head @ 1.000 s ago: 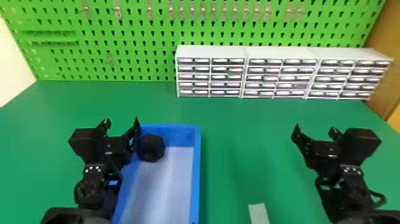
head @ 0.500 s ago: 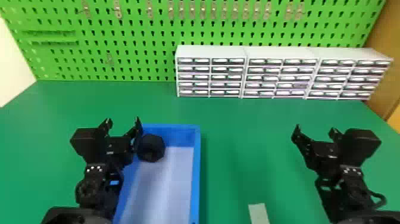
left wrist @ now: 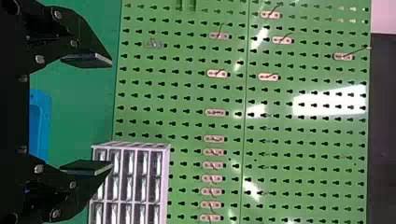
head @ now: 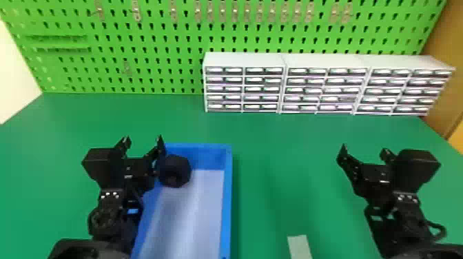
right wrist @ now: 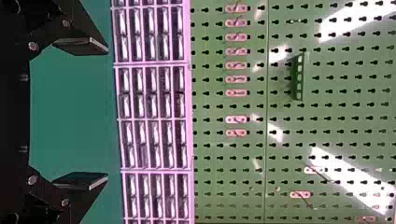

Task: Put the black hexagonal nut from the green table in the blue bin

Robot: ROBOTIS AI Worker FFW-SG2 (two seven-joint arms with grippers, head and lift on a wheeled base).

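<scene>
No readable text, labels, numbers or signs anywhere.

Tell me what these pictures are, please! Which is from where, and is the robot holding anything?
This is a robot with two black pincers. The big picture looks down from its head. The other two come from cameras on its left and right wrists, and they're turned sideways, so upright things look like they're lying down.

On the green table are a blue bin, white drawers and a pale strip. Behind stands a green board full of holes.

The left pincer and right pincer are both open and hold nothing. The black nut is in the bin.
</scene>
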